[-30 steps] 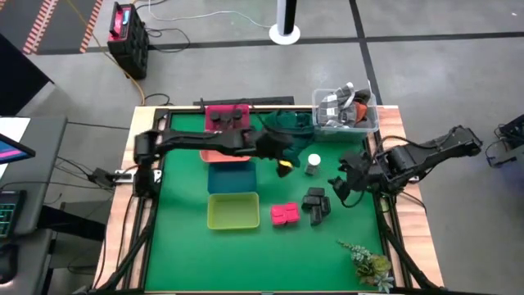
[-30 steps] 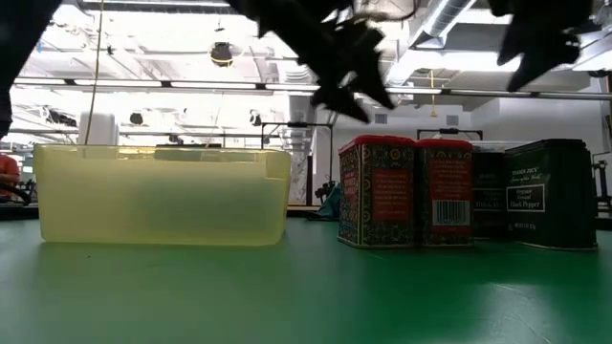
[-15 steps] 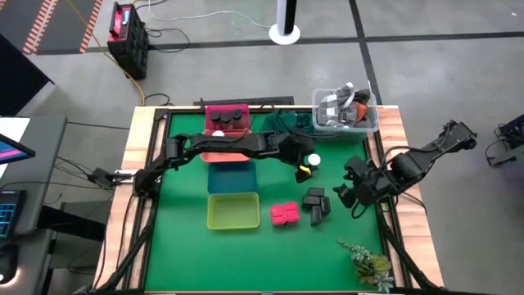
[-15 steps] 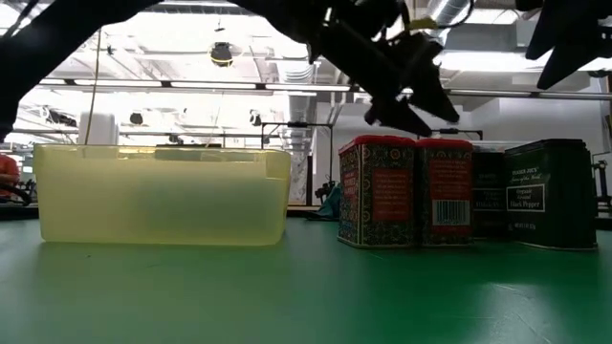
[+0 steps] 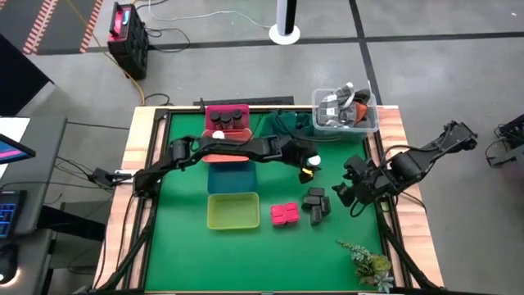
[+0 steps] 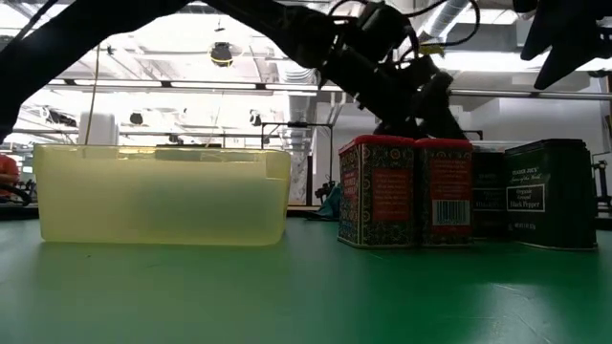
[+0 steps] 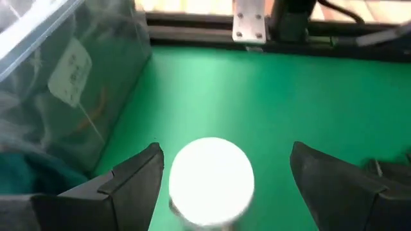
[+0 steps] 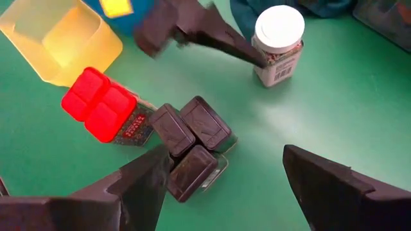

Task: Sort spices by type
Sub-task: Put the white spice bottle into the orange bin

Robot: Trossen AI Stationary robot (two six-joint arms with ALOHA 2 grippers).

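Note:
A white-capped round jar (image 5: 313,161) stands upright on the green mat, right of the trays; its white cap (image 7: 210,179) is low in the middle of the left wrist view. My left gripper (image 5: 309,169) is open, one finger on each side of the jar; whether a finger touches it I cannot tell. The right wrist view shows the jar (image 8: 278,45) with a left finger beside it. Two pink-red packets (image 5: 285,215) and several dark grey boxes (image 5: 315,202) stand close together on the mat. Dark round jars (image 5: 227,120) sit in a pink tray. My right gripper (image 5: 348,190) is open and empty, right of the boxes.
A salmon tray (image 5: 214,157), a blue tray (image 5: 231,177) and a yellow-green tray (image 5: 233,211) lie in a column left of the packets. A clear bin (image 5: 344,111) and the dark green cloth (image 5: 286,123) are at the far edge. A plant sprig (image 5: 368,262) lies near right.
My left gripper has gone toward the table's right edge and down, from beside the trays to the white-capped jar, which now stands between its open fingers. The jar has stayed in place.

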